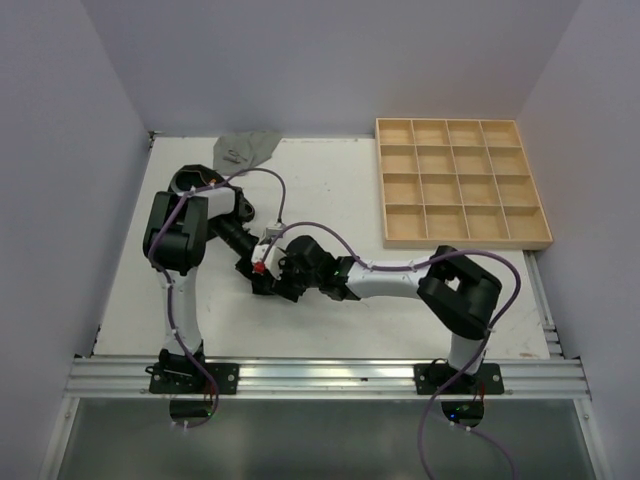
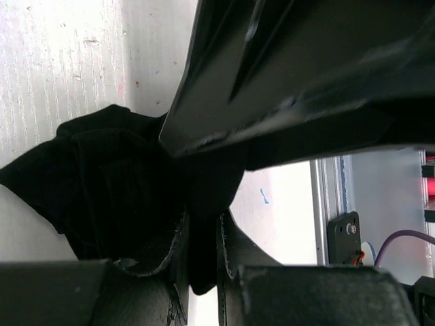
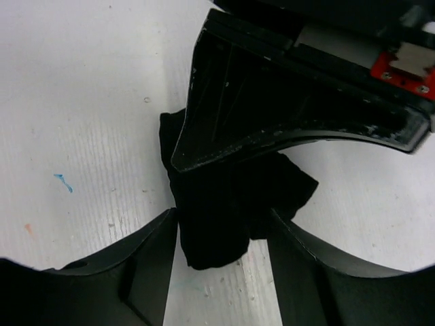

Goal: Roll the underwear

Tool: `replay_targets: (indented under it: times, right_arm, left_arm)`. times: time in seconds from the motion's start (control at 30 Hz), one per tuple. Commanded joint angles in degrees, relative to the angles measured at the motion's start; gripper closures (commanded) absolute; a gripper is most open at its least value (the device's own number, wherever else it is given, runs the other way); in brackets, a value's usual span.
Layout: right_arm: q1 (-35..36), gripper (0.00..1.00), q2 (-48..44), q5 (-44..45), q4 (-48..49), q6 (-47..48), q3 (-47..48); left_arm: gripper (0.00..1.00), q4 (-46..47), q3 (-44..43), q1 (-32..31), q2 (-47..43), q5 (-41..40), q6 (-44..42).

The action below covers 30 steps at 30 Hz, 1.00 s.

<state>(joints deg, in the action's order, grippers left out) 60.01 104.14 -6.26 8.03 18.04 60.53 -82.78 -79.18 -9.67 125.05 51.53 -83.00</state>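
Observation:
A bunched black underwear (image 2: pixel 102 183) lies on the white table, and a narrow fold of it runs down between the fingers of my left gripper (image 2: pixel 202 272), which is shut on it. In the right wrist view the same black underwear (image 3: pixel 231 204) hangs between the spread fingers of my right gripper (image 3: pixel 223 217). It touches the left finger (image 3: pixel 153 258) and runs behind the tip of the other, but this gripper is open. The left gripper's finger (image 3: pixel 272 109) crosses just above the cloth. From above, both grippers (image 1: pixel 272 272) meet mid-table and hide the black piece. A plain grey underwear (image 1: pixel 245 148) lies at the far edge.
A wooden grid tray (image 1: pixel 462 182) sits at the back right. The metal rail (image 1: pixel 320 375) with both arm bases runs along the near edge. Purple cables loop over both arms. Walls close in the table on three sides.

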Motion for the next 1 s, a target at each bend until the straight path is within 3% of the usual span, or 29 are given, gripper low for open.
replay_targets:
  times: [0.0, 0.07, 0.17, 0.2, 0.23, 0.27, 0.33, 0.47, 0.6, 0.73, 0.83, 0.9, 0.97]
  right_arm:
    - [0.3, 0.43, 3.3, -3.8, 2.5, 0.8, 2.3]
    - [0.2, 0.48, 5.2, -4.6, 0.8, 0.8, 3.4]
    - [0.2, 0.76, 8.5, -6.5, -2.8, 0.4, 5.1]
    - [0.2, 0.94, 9.2, -6.7, -2.9, -0.5, 5.1]
    - [0.1, 0.99, 9.3, -6.8, -3.5, -1.2, 5.1]
    - [0.0, 1.0, 9.3, -7.5, -4.0, -2.0, 5.1]
    - [-0.4, 1.0, 9.1, -9.3, -6.7, -4.5, 5.6]
    - [-4.4, 1.0, 10.0, -18.3, -7.9, -11.4, 5.7]
    - [-8.0, 1.0, 14.1, -27.8, -9.4, -20.5, 7.6]
    - [-10.9, 1.0, 19.4, -34.5, -9.6, -25.9, 10.5]
    - [-12.5, 1.0, 23.7, -38.2, -10.2, -30.2, 13.4]
    - [-13.7, 1.0, 26.9, -40.0, -11.3, -32.7, 15.9]
    - [-14.5, 1.0, 29.6, -42.5, -12.2, -34.4, 17.4]
  left_arm:
    - [0.85, 7.4, 0.4, -0.5, 3.5, -6.3, -0.5]
    - [0.85, 7.3, 0.3, -0.5, 3.4, -6.3, -0.6]
    - [0.84, 7.5, 0.3, -0.4, 2.7, -5.6, -0.9]
    - [0.83, 7.4, 0.4, -0.3, 1.8, -5.2, -1.3]
    - [0.83, 7.4, 0.5, 0.1, 1.0, -3.5, -2.0]
    - [0.82, 7.4, 0.9, 0.5, -1.5, -2.4, -3.4]
    - [0.7, 7.7, 1.1, 3.2, -4.4, 1.4, -4.5]
    - [0.56, 8.9, -0.3, 9.8, -14.7, 8.8, -6.3]
    - [0.55, 13.9, 2.9, 16.8, -25.8, 11.3, -5.6]
    - [0.52, 24.8, 11.8, 19.2, -40.0, 6.1, -2.8]
    - [0.39, 28.7, 18.3, 19.3, -49.5, 3.2, -4.1]
    - [0.21, 27.1, 20.5, 19.3, -52.5, 3.3, -5.0]
    - [0.14, 27.8, 22.3, 19.2, -52.4, 5.3, 1.9]
